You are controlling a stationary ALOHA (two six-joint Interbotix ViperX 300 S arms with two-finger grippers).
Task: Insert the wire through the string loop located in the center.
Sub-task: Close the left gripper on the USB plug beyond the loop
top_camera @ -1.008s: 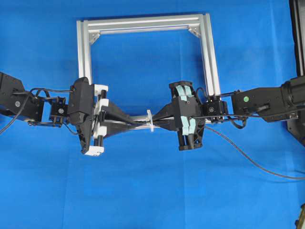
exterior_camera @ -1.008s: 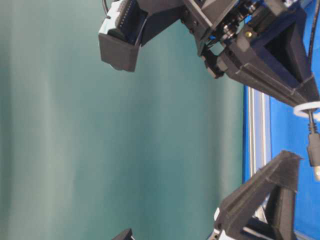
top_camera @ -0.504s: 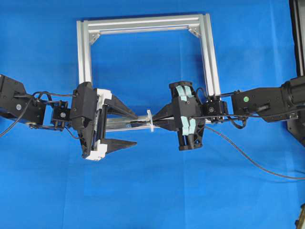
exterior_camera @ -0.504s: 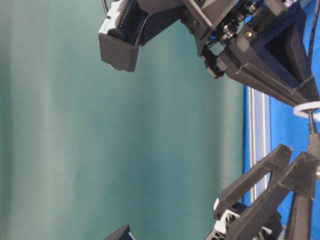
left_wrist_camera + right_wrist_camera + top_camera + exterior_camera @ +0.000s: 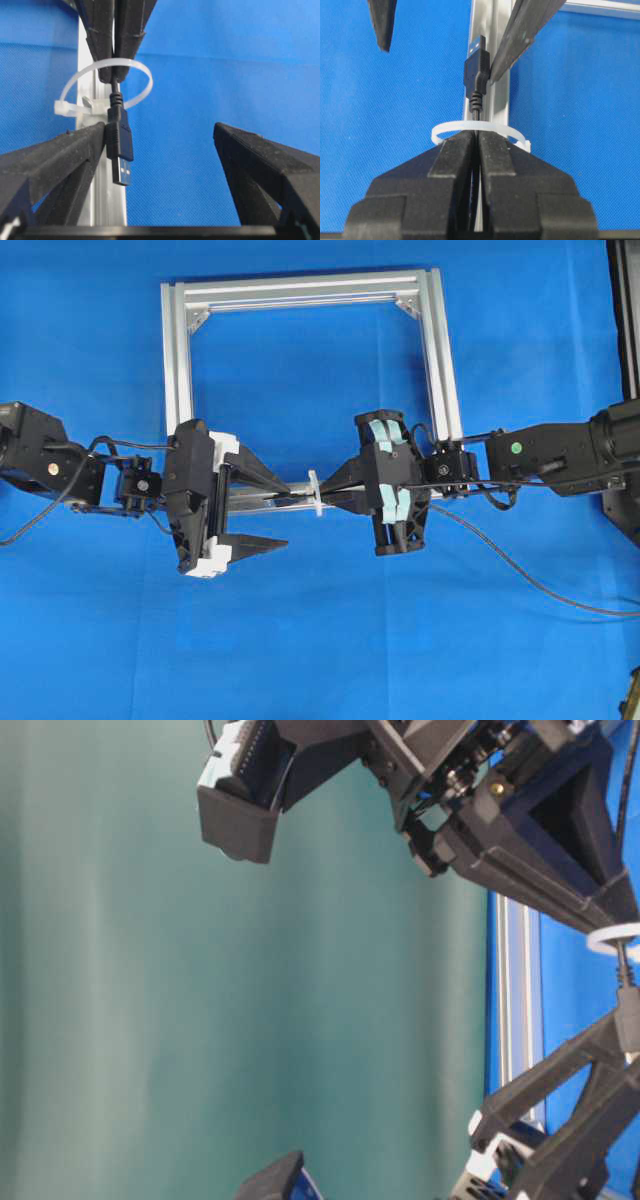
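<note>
The right gripper [image 5: 476,142] is clamped on the wire [image 5: 475,75], just behind the string loop [image 5: 480,131]. The left gripper [image 5: 160,145] stands apart around the plug.

In the overhead view the string loop [image 5: 315,493] stood at the middle of the frame's [image 5: 176,350] near rail, between the two grippers. The right gripper [image 5: 338,493] lay just right of the loop, the left gripper [image 5: 274,513] to its left. The wire [image 5: 520,570] ran from the right, through the closed right fingers [image 5: 455,165] and through the loop — its plug [image 5: 119,145] beyond it, against one spread left finger [image 5: 60,160], the other well apart.
</note>
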